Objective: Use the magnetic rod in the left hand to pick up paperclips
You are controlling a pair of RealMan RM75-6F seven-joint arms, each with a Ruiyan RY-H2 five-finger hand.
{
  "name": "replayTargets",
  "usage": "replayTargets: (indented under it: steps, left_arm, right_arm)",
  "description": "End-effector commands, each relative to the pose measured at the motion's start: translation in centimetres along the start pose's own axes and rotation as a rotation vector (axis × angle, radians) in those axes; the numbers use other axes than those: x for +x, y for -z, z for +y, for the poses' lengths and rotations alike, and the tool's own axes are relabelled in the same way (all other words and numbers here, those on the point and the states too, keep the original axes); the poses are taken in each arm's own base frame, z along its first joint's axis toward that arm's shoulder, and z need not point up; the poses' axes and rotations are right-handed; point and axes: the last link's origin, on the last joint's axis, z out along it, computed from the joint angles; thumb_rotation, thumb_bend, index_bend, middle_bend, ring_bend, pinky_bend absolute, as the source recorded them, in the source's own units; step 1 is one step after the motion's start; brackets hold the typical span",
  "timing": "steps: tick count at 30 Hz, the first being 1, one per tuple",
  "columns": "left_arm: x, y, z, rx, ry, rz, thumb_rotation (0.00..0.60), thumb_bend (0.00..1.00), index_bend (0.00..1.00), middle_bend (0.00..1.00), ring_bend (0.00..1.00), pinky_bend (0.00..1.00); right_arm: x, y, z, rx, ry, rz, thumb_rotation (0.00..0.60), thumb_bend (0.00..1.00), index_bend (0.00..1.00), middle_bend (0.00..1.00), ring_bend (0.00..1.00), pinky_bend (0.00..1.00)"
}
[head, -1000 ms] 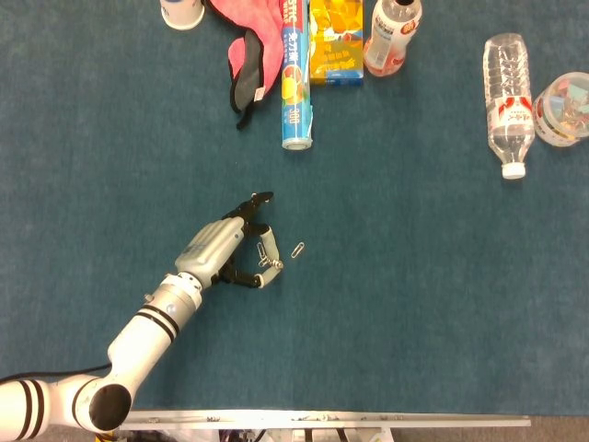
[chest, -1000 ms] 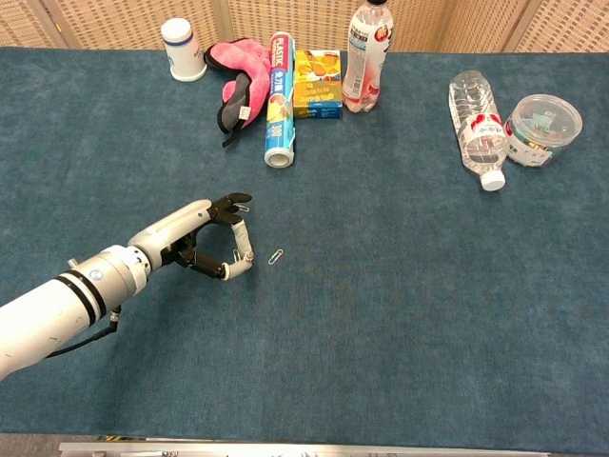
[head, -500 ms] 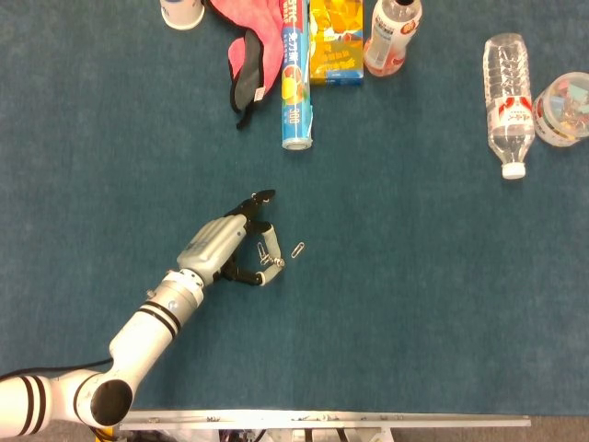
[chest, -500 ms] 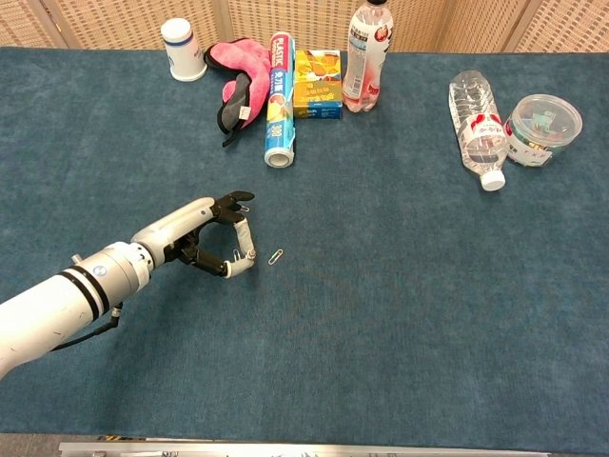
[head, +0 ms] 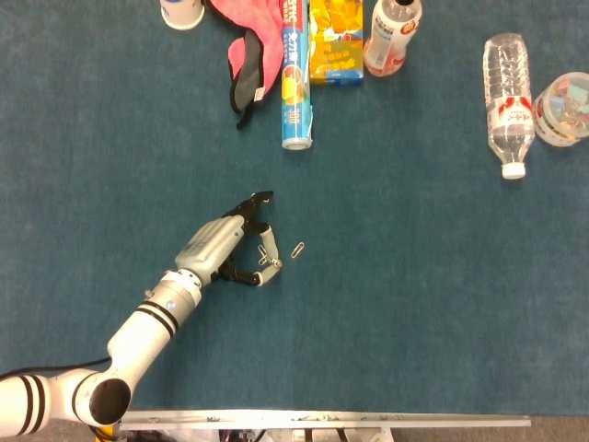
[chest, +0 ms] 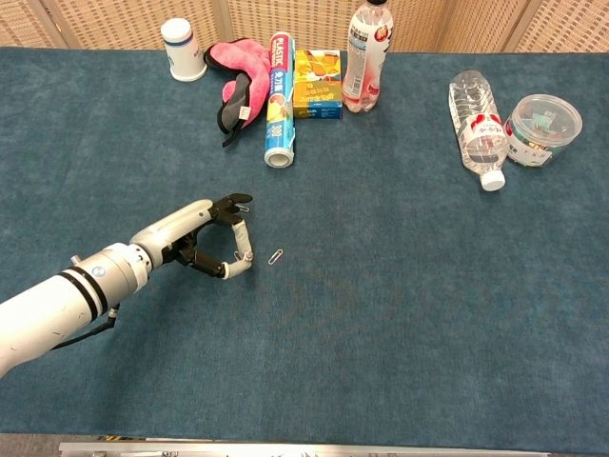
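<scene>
My left hand [head: 219, 246] [chest: 193, 238] hovers low over the blue cloth at left of centre, pale finger and thumb tips pinching a tiny silvery magnetic rod [head: 270, 247] [chest: 246, 244]. A couple of small silver paperclips [head: 264, 258] are near the fingertips. One loose paperclip [head: 297, 249] [chest: 276, 256] lies flat on the cloth just right of the fingertips, apart from them. My right hand shows in neither view.
Along the far edge stand a white cup [head: 181, 11], a pink cloth [head: 247, 37], a film roll [head: 294, 78], a yellow box [head: 336, 41] and a red-labelled bottle [head: 393, 32]. At far right lie a clear bottle [head: 508, 87] and a round clear tub [head: 563, 106].
The left hand has barely shifted with the rod. The loose paperclip lies where it was.
</scene>
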Motion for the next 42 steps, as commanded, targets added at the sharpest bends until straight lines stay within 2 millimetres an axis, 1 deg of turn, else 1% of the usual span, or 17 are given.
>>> replayTargets:
  steps: [1,5,8,14,21,30,33,36,39,42]
  left_arm:
    - [0.1,0.1,0.1,-0.004,0.003,0.004,0.6,0.36,0.57,0.0,0.0,0.08]
    - [0.6,0.6,0.5,-0.022,-0.005,0.022,0.6,0.36,0.57,0.0,0.0,0.08]
    - [1.4,1.2,0.8,-0.031,-0.014,0.053,0.6,0.36,0.57,0.0,0.0,0.08]
    - [3.2,2.4,0.4,-0.015,-0.043,0.104,0.6,0.36,0.57,0.0,0.0,0.08]
    - [5.1,3.8,-2.0,0.07,-0.052,0.156,0.6,0.36,0.57,0.0,0.0,0.08]
    - [7.7,5.9,-6.2,0.192,-0.021,0.247,0.6,0.36,0.57,0.0,0.0,0.08]
    - [7.9,6.4,-6.9,0.212,-0.017,0.254,0.6,0.36,0.57,0.0,0.0,0.08]
    - [7.7,6.6,-7.1,0.212,-0.014,0.249,0.6,0.36,0.56,0.0,0.0,0.08]
    - [7.4,6.6,-7.2,0.207,-0.011,0.243,0.6,0.36,0.52,0.0,0.0,0.08]
    - [7.2,6.6,-7.2,0.203,-0.009,0.24,0.6,0.36,0.46,0.0,0.0,0.08]
  right_arm:
    - [0.0,0.0,0.0,0.0,0.0,0.0,0.6,0.31,0.6,0.45,0.37,0.54]
    - [0.1,0.0,0.0,0.001,-0.001,0.005,0.6,0.31,0.6,0.45,0.37,0.54]
    - [0.1,0.0,0.0,0.003,-0.003,0.009,0.6,0.31,0.6,0.45,0.37,0.54]
    - [0.1,0.0,-0.1,0.006,-0.003,0.006,0.6,0.31,0.6,0.45,0.37,0.54]
    - [-0.1,-0.2,-0.5,0.013,0.0,0.003,0.6,0.31,0.6,0.45,0.37,0.54]
    - [0.0,-0.2,-0.7,0.015,0.005,0.006,0.6,0.31,0.6,0.45,0.37,0.54]
    - [0.0,-0.3,-0.8,0.015,0.005,0.005,0.6,0.31,0.6,0.45,0.37,0.54]
    - [-0.1,-0.4,-1.0,0.019,0.005,0.001,0.6,0.31,0.6,0.45,0.37,0.54]
    - [-0.2,-0.4,-1.2,0.022,0.008,-0.002,0.6,0.31,0.6,0.45,0.37,0.54]
    - [-0.2,-0.4,-1.2,0.022,0.008,-0.001,0.6,0.31,0.6,0.45,0.37,0.54]
